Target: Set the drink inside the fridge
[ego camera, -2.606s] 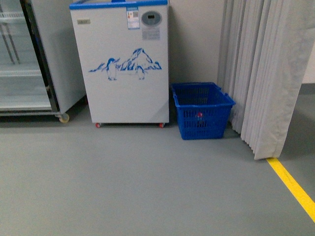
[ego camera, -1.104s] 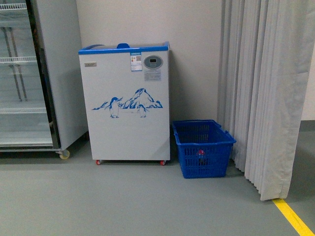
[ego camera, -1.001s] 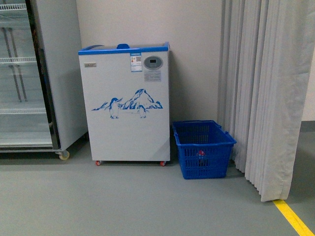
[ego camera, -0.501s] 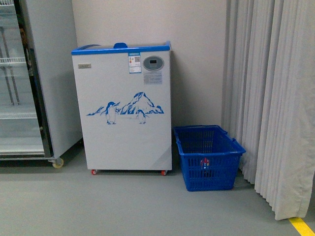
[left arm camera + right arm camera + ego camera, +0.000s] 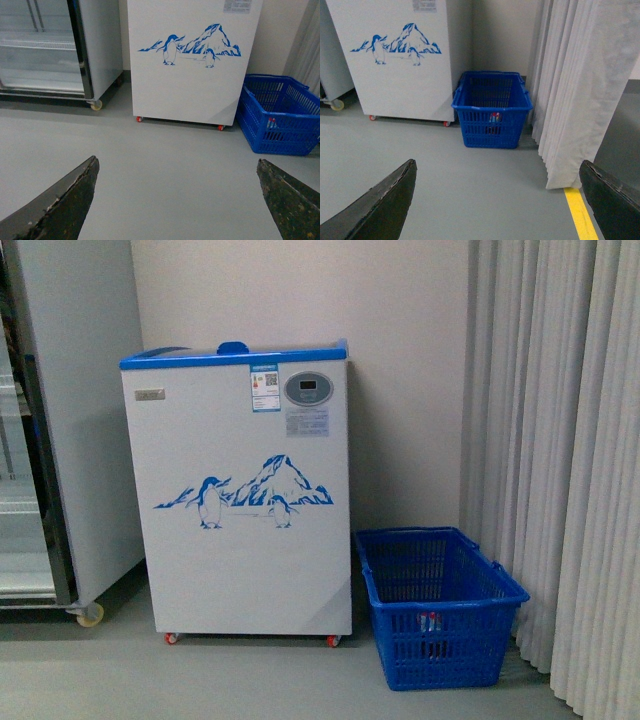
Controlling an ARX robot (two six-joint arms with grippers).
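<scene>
The drink (image 5: 494, 118) sits low inside the blue basket (image 5: 440, 650), glimpsed through the slatted wall (its red cap shows most clearly in the right wrist view). The basket rests on the floor just beside the fridge (image 5: 245, 520), between it and the white curtain (image 5: 570, 440). A tall display cabinet (image 5: 60, 440) flanks the fridge's other side. Bare grey floor (image 5: 175, 150) lies open in front of them. Only the right wrist view shows a yellow line (image 5: 580, 212) at the curtain's foot, and only the front view shows the fridge's blue top rim. The left gripper (image 5: 175, 200) and right gripper (image 5: 495, 200) hang over the floor, fingers spread wide, holding nothing.
</scene>
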